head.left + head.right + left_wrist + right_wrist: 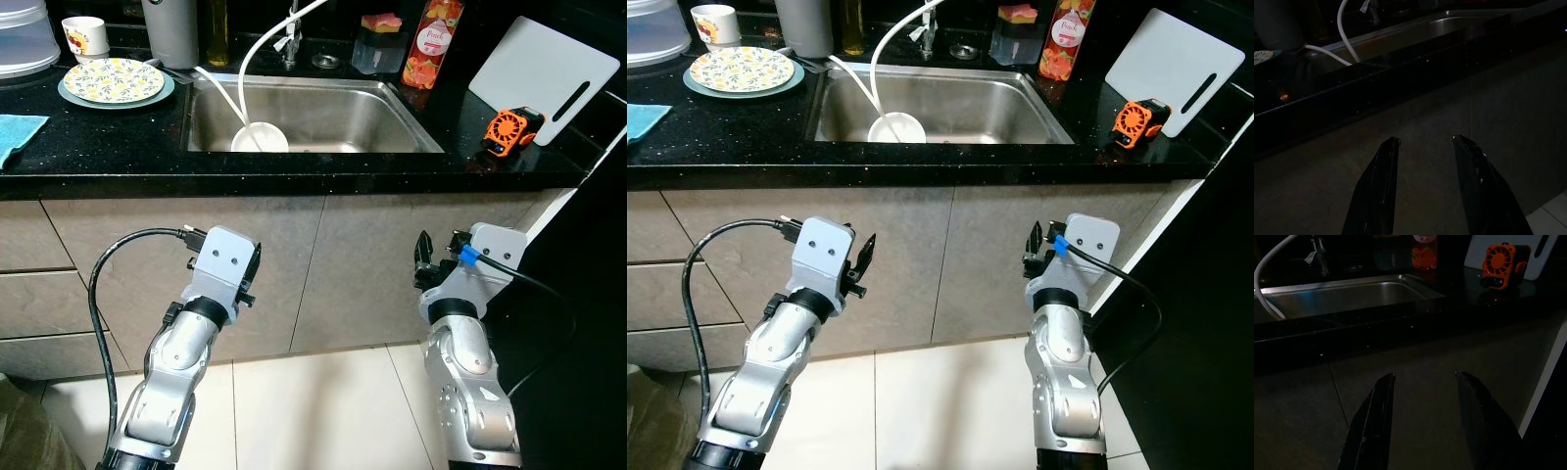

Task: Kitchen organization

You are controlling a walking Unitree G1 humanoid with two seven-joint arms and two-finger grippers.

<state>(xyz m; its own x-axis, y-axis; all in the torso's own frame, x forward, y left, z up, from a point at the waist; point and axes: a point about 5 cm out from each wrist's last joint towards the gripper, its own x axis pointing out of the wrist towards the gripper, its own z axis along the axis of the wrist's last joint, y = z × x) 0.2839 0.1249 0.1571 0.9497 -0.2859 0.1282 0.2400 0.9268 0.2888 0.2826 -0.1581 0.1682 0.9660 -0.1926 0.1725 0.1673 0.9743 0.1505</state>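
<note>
Both pincers hung low in front of the cabinet doors beneath the black worktop point(294, 162), neither one touching anything. On the robot's left, the left pincer point(1422, 142) was released, its two black fingers point(1378, 191) spread apart with bare cabinet front between them; the right pincer point(1424, 377) was released likewise, fingers parted and empty, pointed up toward the worktop's edge. Above them sat a stainless steel sink point(392, 117) set into the worktop, and inside it, near the front wall, lay a white bowl point(260, 137). A white hose point(257, 49) curved from the tap point(290, 39) at the back down into the basin, ending at the bowl. Left of the sink stood a plate point(113, 80) with a yellow floral pattern, and just behind it a small white cup point(86, 37) with red markings; a grey cylindrical container point(171, 29) stood near the sink's back left corner, and a blue cloth point(18, 132) lay at the far left edge. Behind the sink on the right stood a clear container with a sponge on top point(379, 44) and, just beside it, a red-labelled bottle point(431, 44). Farther right, a white cutting board point(544, 69) leaned at the worktop's end, with a small orange fan point(509, 132) resting in front of it. Pale tiled floor point(323, 411) showed below, between the two silver arms.
</note>
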